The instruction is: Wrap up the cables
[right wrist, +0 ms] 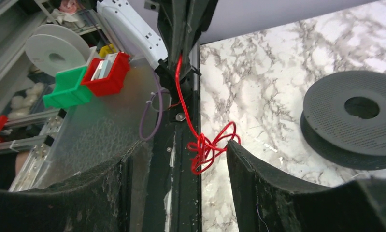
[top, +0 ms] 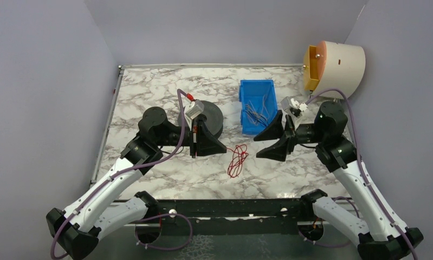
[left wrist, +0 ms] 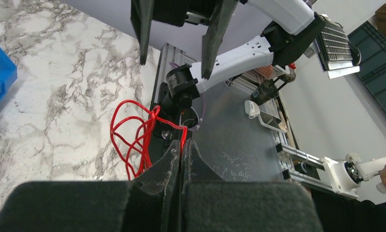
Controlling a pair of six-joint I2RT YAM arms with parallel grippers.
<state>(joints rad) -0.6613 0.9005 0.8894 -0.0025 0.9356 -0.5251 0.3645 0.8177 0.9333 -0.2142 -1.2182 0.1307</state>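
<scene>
Can't make out any writing, logos or numbers here, not on the blue bin (top: 257, 83), black spool (right wrist: 331, 108), or red box (right wrist: 108, 77).

You have the red cable (top: 237, 160) hanging bunched from your left gripper, between both grippers. Your left gripper (top: 223, 149) has its fingers together, tip at the cable's left strand. Your right gripper (top: 257, 147) has its jaws spread wide, just right of the cable. The black spool (top: 215, 114) lies behind the left gripper.
</scene>
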